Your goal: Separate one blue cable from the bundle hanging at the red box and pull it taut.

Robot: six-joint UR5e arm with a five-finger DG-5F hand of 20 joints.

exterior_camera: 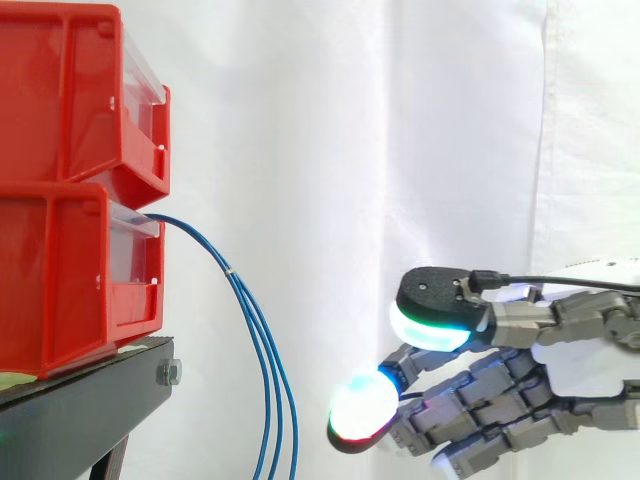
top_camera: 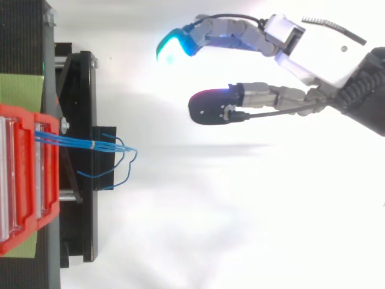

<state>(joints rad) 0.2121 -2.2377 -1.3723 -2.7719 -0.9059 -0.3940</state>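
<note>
Left side, side view: two red bins (exterior_camera: 60,270) stacked on the black stand (exterior_camera: 80,410). You'll find the blue cable bundle (exterior_camera: 229,268) leaving the lower bin's front, arcing toward 4 o'clock, then hanging straight down toward 6 in loose strands. From above, the strands (top_camera: 90,144) are tied together just past the bin. At 3 o'clock of the bundle and well apart from it, the hand (exterior_camera: 520,385) is released, its fingers loosely extended and grasping nothing, glowing pads (exterior_camera: 362,405) pointing toward the cables.
</note>
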